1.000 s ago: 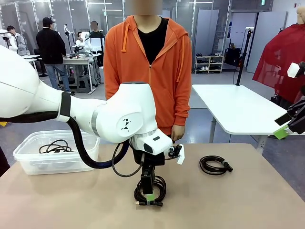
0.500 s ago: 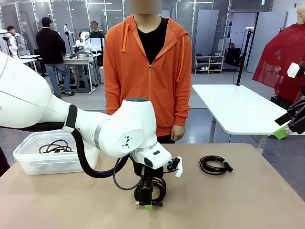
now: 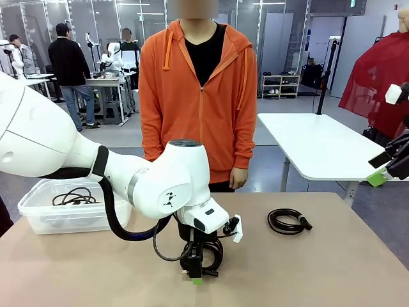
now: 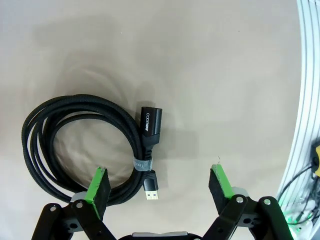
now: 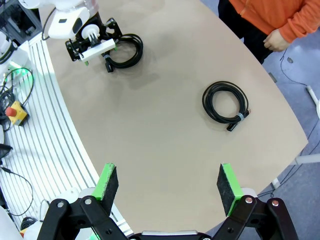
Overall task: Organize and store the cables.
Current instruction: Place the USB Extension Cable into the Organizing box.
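Place: was a robotics lab | Signs: white robot arm [image 3: 160, 185] stood over a tan table [image 3: 319, 268]; emergency-stop button [image 5: 13, 111] sat beside slotted rails [image 5: 60, 125]; white worktable [image 3: 313, 144] behind.

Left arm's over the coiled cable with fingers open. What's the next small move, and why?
Probably close the left gripper now. Its fingers stand open over the coiled cable, with the tie and both connector ends between them, and the front view shows a pad down at the coil's level by the table. If it isn't fully down, ease lower first.
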Controlling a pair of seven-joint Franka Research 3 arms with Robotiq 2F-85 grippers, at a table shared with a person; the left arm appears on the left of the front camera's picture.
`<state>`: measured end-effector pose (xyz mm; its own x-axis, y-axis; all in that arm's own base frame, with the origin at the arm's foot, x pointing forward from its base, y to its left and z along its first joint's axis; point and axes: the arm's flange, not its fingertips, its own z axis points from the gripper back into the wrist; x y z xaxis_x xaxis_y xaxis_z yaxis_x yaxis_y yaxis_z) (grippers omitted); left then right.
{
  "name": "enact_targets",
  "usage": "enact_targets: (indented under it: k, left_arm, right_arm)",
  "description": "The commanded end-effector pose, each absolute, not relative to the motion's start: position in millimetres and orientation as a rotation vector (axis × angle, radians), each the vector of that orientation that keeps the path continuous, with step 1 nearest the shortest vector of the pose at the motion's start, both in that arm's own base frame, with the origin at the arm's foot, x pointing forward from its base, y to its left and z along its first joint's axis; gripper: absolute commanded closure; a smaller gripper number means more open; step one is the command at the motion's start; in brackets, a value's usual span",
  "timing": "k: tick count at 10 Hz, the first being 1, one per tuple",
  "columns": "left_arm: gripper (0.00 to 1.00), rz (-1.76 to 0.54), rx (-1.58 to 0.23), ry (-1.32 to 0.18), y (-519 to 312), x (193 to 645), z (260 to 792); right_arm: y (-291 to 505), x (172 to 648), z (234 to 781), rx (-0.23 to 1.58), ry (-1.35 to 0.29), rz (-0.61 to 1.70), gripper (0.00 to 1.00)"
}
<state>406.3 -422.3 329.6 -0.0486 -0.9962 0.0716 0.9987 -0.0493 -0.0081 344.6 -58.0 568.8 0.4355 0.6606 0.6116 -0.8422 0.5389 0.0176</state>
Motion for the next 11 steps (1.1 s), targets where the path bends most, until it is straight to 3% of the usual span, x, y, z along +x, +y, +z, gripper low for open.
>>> enact_targets:
  k: [1,4,5,7,8,9,10,11]
  left_arm:
    - [0.0,-1.602,-0.039,-0.079,-424.0,406.7,320.1]
    - [0.0,-1.619,-0.035,-0.067,-427.9,409.3,312.1]
    - [0.04,-1.619,-0.033,-0.068,-427.7,409.9,311.4]
    - [0.35,-1.62,-0.034,-0.061,-426.9,411.9,311.5]
    - [0.74,-1.624,-0.033,-0.061,-428.5,412.4,312.4]
    - [0.92,-1.629,-0.043,-0.059,-429.0,412.8,311.8]
    - [1.0,-1.628,-0.048,-0.056,-428.9,413.1,311.3]
    - [1.0,-1.625,-0.065,-0.063,-428.3,413.4,311.4]
  right_arm:
    - [-57.4,344.1,570.6,0.344,-0.598,0.951,0.0]
    - [-57.4,344.1,570.6,0.344,-0.598,0.951,0.0]
    - [-57.4,344.1,570.6,0.344,-0.598,0.951,0.0]
    - [-57.4,344.1,570.6,0.344,-0.598,0.951,0.0]
    - [-57.4,344.1,570.6,0.344,-0.598,0.951,0.0]
    - [-57.4,344.1,570.6,0.344,-0.598,0.951,0.0]
    - [-57.4,344.1,570.6,0.344,-0.598,0.951,0.0]
    - [-57.4,344.1,570.6,0.344,-0.598,0.951,0.0]
